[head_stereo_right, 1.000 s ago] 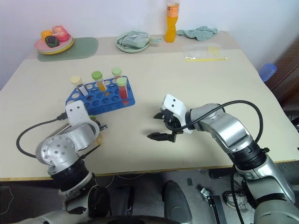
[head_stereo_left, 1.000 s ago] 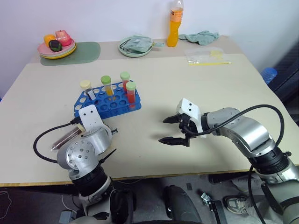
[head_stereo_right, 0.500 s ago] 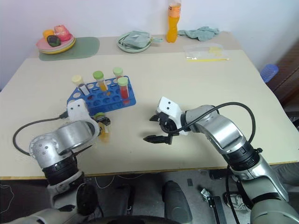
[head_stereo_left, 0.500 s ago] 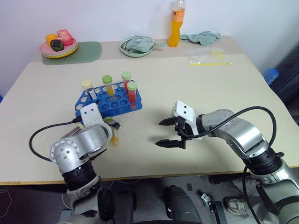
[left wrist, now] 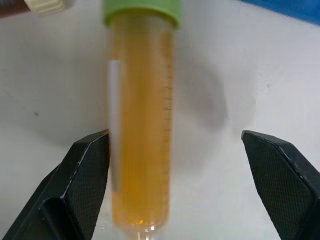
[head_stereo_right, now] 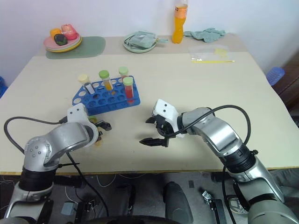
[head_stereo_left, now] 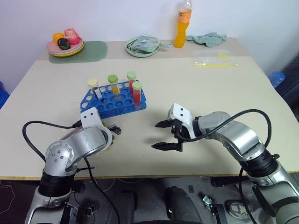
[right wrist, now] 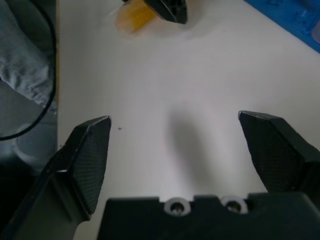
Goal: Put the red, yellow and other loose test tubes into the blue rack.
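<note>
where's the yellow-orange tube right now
The yellow-orange tube lies on the table between the open fingers of the left gripper, just in front of the blue rack, with a cream-capped tube beside its green cap.

Along the far edge of the beige table [head_stereo_left: 196,93], a tall orange drink bottle [head_stereo_left: 181,29] stands upright between a pale green plate holding a folded cloth [head_stereo_left: 142,45] and a crumpled teal rag [head_stereo_left: 209,38]. Stacked plates of toy fruit [head_stereo_left: 65,43] sit on a green mat [head_stereo_left: 88,50]; a clear plastic bag [head_stereo_left: 212,58] lies flat near the rag.
</note>
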Motion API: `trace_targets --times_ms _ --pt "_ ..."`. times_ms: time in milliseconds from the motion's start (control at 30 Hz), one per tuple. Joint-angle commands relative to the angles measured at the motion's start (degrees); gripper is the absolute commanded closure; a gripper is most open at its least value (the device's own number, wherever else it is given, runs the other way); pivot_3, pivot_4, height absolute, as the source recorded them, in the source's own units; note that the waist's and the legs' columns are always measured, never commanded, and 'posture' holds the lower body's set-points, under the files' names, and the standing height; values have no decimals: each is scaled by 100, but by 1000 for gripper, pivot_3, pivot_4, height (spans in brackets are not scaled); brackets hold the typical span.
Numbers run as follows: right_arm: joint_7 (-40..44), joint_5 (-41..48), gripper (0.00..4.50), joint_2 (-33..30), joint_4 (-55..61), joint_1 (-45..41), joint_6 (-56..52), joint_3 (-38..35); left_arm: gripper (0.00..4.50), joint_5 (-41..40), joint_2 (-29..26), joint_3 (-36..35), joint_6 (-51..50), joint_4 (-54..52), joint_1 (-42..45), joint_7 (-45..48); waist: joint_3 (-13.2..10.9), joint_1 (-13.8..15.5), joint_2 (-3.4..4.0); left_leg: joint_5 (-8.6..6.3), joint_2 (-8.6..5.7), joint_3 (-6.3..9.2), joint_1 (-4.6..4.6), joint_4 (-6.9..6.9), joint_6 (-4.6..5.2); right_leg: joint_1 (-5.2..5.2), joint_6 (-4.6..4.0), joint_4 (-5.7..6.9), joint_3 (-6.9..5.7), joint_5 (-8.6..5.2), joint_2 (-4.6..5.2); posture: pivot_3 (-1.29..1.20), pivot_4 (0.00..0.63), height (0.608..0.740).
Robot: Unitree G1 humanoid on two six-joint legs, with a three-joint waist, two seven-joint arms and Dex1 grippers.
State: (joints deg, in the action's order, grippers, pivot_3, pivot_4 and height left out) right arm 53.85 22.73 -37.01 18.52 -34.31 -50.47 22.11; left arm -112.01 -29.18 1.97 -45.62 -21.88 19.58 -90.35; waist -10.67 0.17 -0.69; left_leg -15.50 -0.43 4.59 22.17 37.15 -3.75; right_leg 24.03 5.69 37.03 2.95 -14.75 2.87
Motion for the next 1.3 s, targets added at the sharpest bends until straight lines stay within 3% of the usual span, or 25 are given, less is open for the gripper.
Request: trace_targets --times_ms 33,67,167,333,533,667,700,767,867,967,1133,1300 --pt "-45 42 0 45 309 54 -73 -31 302 -99 -137 175 95 283 -151 -215 1 -5 1 0 1 0 -1 0 0 0 0 1 0 0 -1 0 150 740" --pt "-56 51 0 43 343 74 -99 -35 302 -99 -172 165 82 302 -137 -215 1 -7 1 0 2 0 -2 -1 0 0 0 2 0 0 -2 0 150 740" --pt "-89 67 0 42 418 119 -171 -41 1097 -99 -277 144 106 335 -87 -215 1 -36 2 0 4 0 -3 -1 0 0 0 3 0 0 -5 0 150 740" --pt "-100 62 0 58 459 139 -209 -31 3600 -99 -514 210 101 289 -6 -215 2 -20 1 2 4 8 -12 1 -1 -17 -2 2 -5 -1 -7 0 150 740" --pt "-89 65 0 90 446 116 -205 -34 3720 -99 -856 179 248 -44 -102 -215 -1 -73 -3 2 9 9 -15 -1 -2 -19 -1 0 -6 -1 -12 0 150 740" --pt "-65 68 0 92 433 120 -183 -47 3720 -99 -1772 170 -145 -1019 81 119 -14 -103 -24 3 17 12 -3 -3 -4 -1 -2 5 -7 -1 -22 0 150 740" --pt "-55 65 0 93 410 125 -151 -61 3720 364 -2102 -116 -249 -1453 -29 788 -14 -93 -23 4 18 12 5 -3 -5 4 -2 5 -7 -1 -21 0 150 740" --pt "-70 42 0 142 337 132 -26 -116 3720 2029 -2722 -578 -250 -2351 -332 2386 -24 -101 -40 4 16 7 17 -3 -6 16 -2 0 -7 -1 -16 0 150 740" --pt "-207 46 0 424 42 169 275 -319 3720 4378 -3066 -703 493 -2740 -1123 4035 -22 -100 -29 4 14 -6 25 -11 -7 29 -2 -6 -6 -1 -16 0 150 740" --pt "-498 -49 0 839 -282 289 710 -484 3720 5883 -1989 -769 1812 -2054 -1383 4753 -17 -84 -7 4 15 -14 19 -19 -6 28 -6 -12 -1 -3 -18 0 150 740" --pt "-937 -90 0 1316 -446 479 819 -648 3720 8765 -1312 677 3506 -735 -924 6659 -22 -44 -40 4 13 -6 31 -6 -4 24 -21 -17 -5 -10 -18 0 150 740" --pt "-1147 -211 0 1404 -457 607 873 -665 3720 9882 -330 962 4563 650 -697 7560 -21 -106 -39 -3 16 -9 32 -8 9 16 5 -41 -4 5 -16 0 150 740"
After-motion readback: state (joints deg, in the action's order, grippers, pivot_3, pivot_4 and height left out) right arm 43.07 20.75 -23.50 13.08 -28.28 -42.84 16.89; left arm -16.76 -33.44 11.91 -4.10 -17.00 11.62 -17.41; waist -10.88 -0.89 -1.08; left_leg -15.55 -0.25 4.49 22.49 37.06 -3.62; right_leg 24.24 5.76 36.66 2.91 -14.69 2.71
